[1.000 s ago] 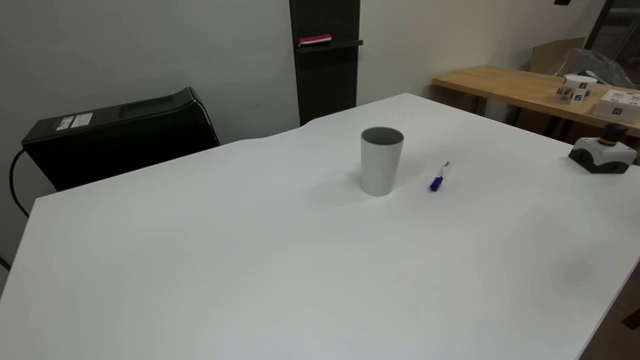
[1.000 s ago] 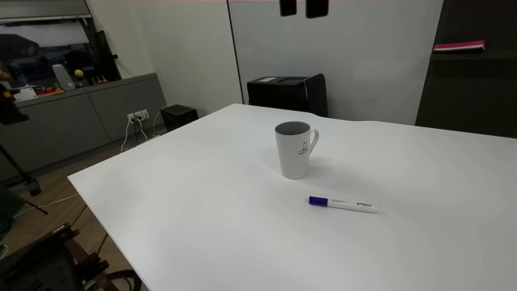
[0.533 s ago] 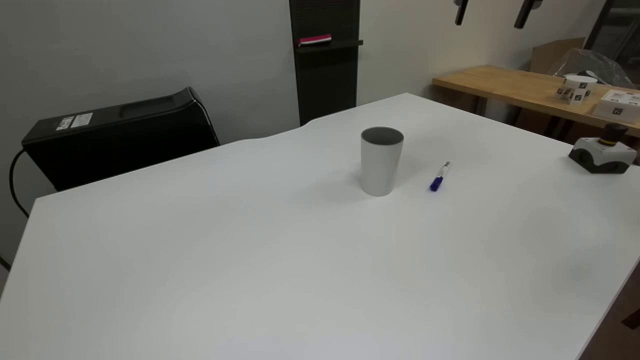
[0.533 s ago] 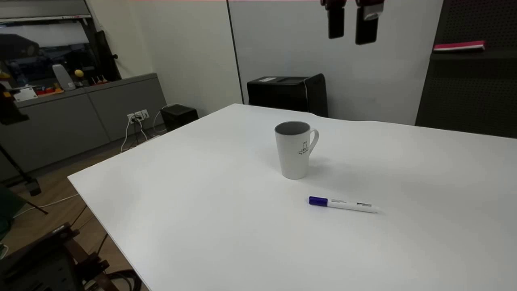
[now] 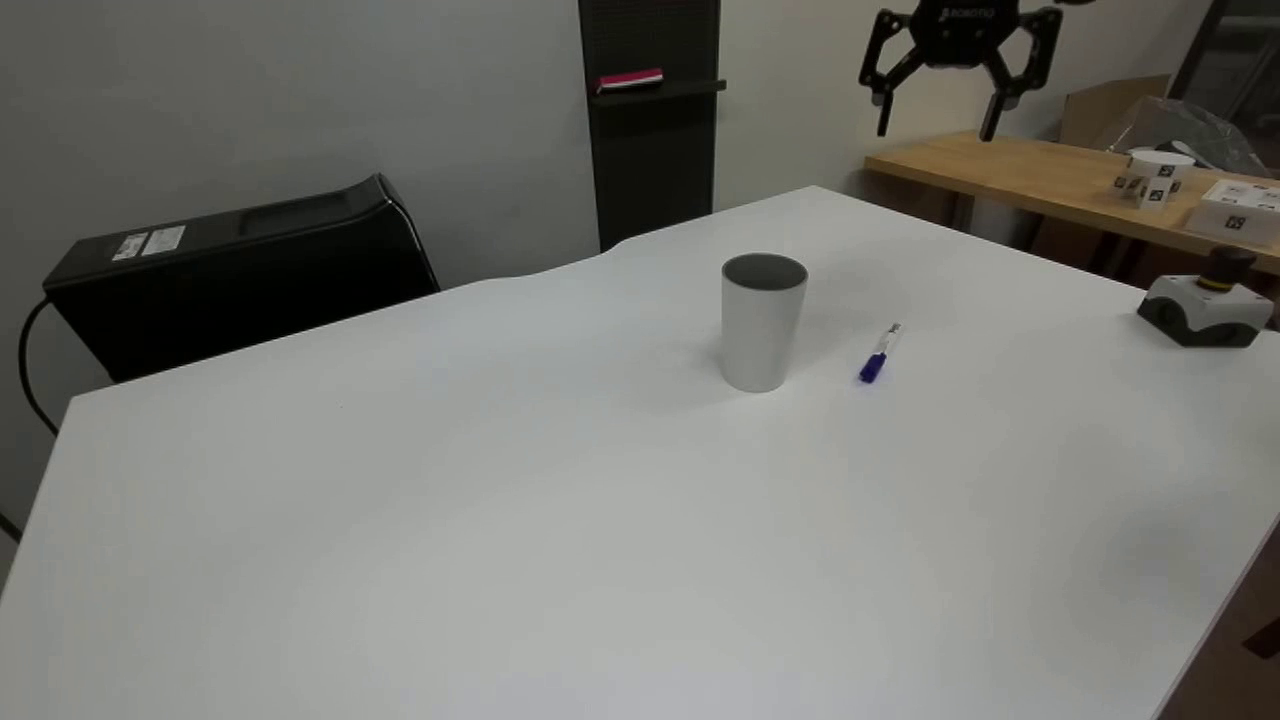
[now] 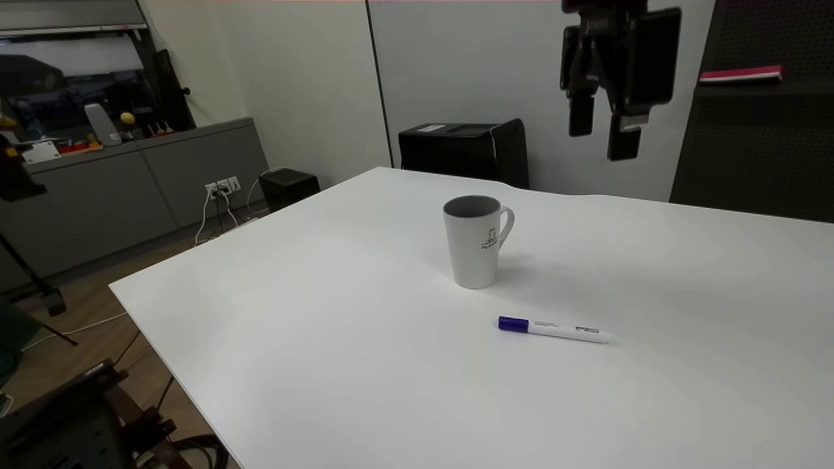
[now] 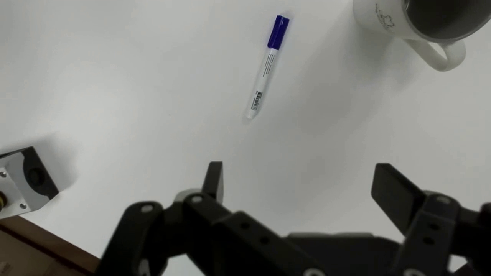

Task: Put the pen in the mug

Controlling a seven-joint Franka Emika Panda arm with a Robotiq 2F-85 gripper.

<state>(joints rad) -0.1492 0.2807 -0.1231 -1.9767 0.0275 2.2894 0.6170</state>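
Observation:
The pen (image 5: 880, 354) lies flat on the white table, with a blue cap and a whitish body. It also shows in an exterior view (image 6: 554, 329) and in the wrist view (image 7: 266, 67). The mug (image 5: 762, 335) stands upright beside the pen, light grey outside and darker grey inside. A handle and a small dark drawing show on the mug in an exterior view (image 6: 474, 251); it is cut off at the top right of the wrist view (image 7: 383, 17). My gripper (image 5: 936, 136) is open and empty, high above the table, in both exterior views (image 6: 602, 144) and the wrist view (image 7: 299, 168).
A white and black box with a dark knob (image 5: 1205, 312) sits at the table's edge, also in the wrist view (image 7: 23, 184). A wooden table (image 5: 980, 165) behind holds a white piece with dark marks (image 5: 1155, 178). A black case (image 6: 456, 150) stands behind the table.
My gripper has come down into view from above, moving right in one exterior view and slightly left in the other. It stays open. The pen and mug have not moved.

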